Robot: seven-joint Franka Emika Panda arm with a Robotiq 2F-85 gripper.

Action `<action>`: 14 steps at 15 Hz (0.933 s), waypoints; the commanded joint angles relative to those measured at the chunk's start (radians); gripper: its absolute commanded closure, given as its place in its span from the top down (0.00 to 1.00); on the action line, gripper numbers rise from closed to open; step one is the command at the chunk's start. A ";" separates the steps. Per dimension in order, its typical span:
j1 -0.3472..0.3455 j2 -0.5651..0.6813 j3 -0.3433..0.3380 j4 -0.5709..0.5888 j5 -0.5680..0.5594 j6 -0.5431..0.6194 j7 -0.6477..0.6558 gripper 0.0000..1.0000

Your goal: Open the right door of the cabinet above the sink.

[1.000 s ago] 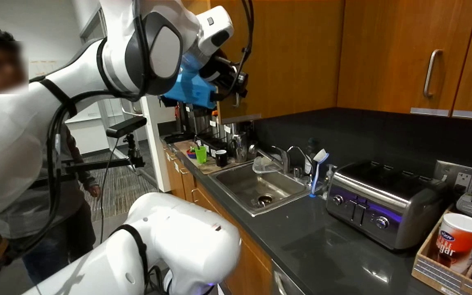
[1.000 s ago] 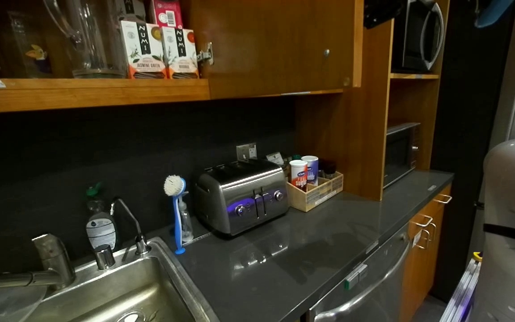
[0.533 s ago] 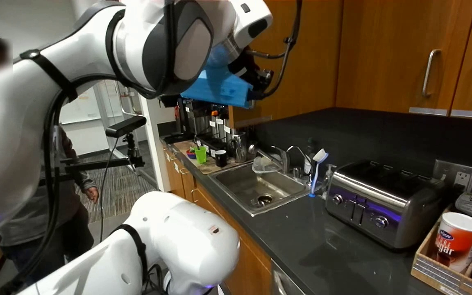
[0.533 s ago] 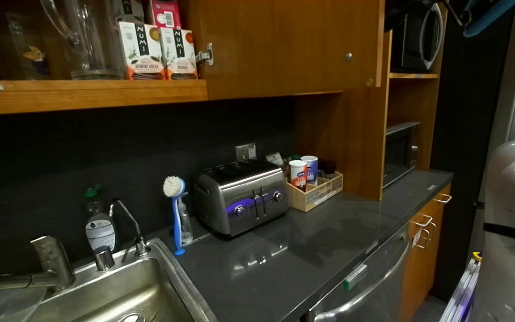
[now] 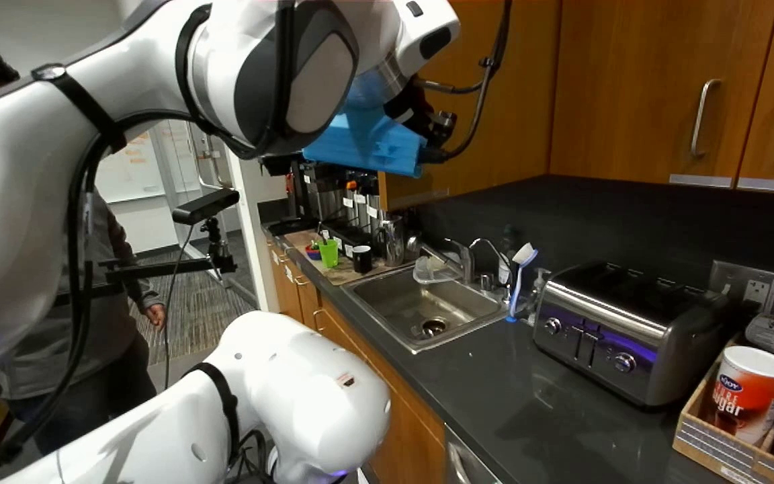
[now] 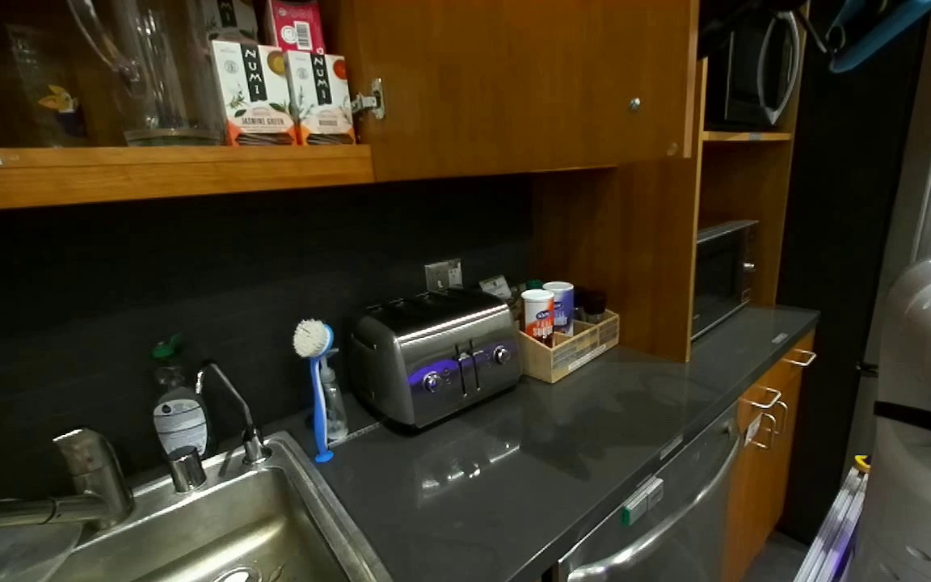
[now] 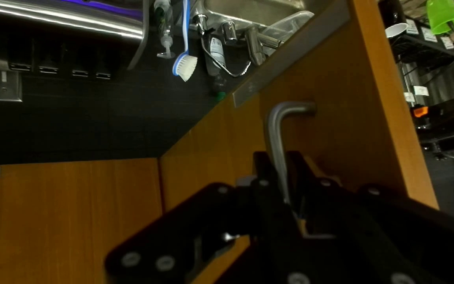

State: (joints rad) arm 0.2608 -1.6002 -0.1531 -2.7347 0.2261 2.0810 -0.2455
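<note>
Most of the swing looks done: your right door [image 6: 514, 89] stands well out from the cabinet [image 6: 162, 178], further round than a second ago, though it barely gains over the last half second. Your claw [image 7: 279, 159] pinches the handle [image 7: 275, 138] from both sides. Tea boxes [image 6: 251, 93] show inside. I'd call the task near finished; if you stop here, release cleanly, as snagging the handle could drag the door back.
</note>
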 commanded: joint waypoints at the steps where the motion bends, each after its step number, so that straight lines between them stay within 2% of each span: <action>1: -0.082 0.077 0.052 -0.064 0.017 0.163 0.054 0.04; 3: -0.099 0.070 0.051 -0.070 0.017 0.146 0.054 0.04; 4: -0.104 0.067 0.051 -0.072 0.019 0.143 0.054 0.12; 5: -0.107 0.066 0.050 -0.074 0.021 0.141 0.052 0.40; 6: -0.108 0.067 0.049 -0.075 0.021 0.142 0.053 0.41; 7: -0.033 0.009 0.042 0.002 0.035 -0.005 0.029 0.20; 11: -0.051 0.028 0.036 -0.001 0.036 0.008 0.042 0.41; 14: -0.054 0.028 0.035 -0.001 0.036 0.007 0.043 0.41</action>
State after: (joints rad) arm 0.2087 -1.5735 -0.1178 -2.7377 0.2604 2.0901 -0.2017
